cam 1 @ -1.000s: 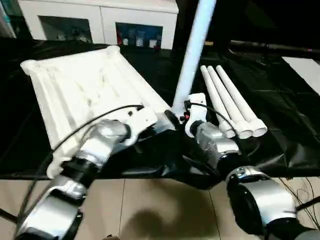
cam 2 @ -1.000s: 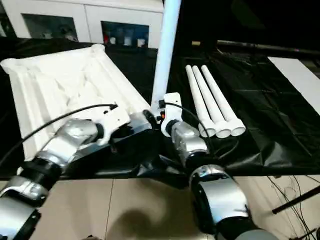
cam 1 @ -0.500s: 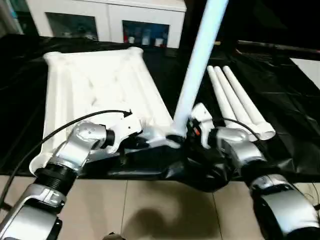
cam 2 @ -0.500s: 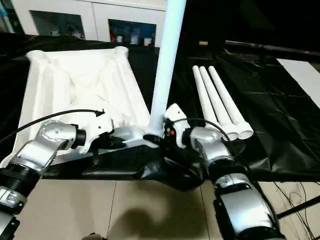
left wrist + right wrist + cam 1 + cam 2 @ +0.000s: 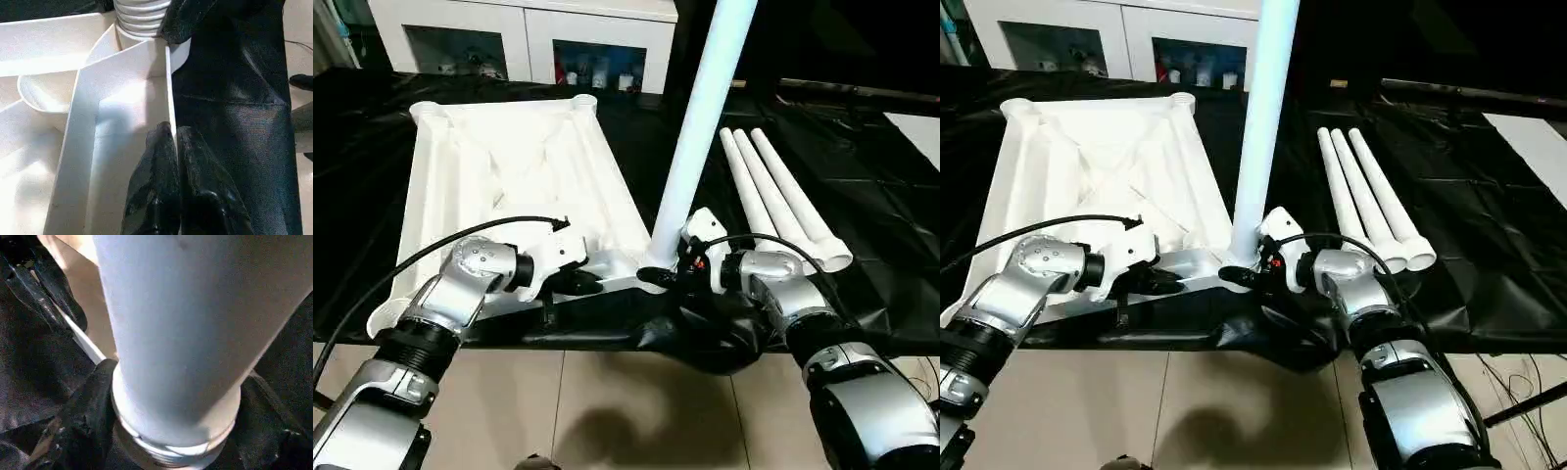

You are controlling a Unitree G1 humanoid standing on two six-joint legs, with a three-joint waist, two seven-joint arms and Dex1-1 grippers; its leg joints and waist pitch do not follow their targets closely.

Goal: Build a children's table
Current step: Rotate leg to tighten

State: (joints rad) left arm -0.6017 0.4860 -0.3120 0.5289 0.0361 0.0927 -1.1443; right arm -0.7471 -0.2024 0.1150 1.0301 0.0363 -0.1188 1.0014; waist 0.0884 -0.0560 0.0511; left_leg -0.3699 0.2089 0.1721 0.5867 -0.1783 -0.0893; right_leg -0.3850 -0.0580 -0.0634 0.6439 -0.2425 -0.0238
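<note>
While the left hand [image 5: 173,147] pinches the tabletop [image 5: 509,166] rim shut, right hand [image 5: 171,431] wraps the upright leg [image 5: 700,127] base over the near corner socket, axis vertical.

1. My left arm comes in from the left, forearm angled inward toward the near right corner of the tabletop [image 5: 509,157].
2. My left gripper [image 5: 174,134] has its two black fingers pinched together on the thin rim wall of the tabletop near that corner.
3. My right arm reaches in from the right, wrist bent inward.
4. My right gripper [image 5: 168,431] sits with one finger [image 5: 85,406] on each side of the upright leg [image 5: 700,137] at its base, touching it.
</note>
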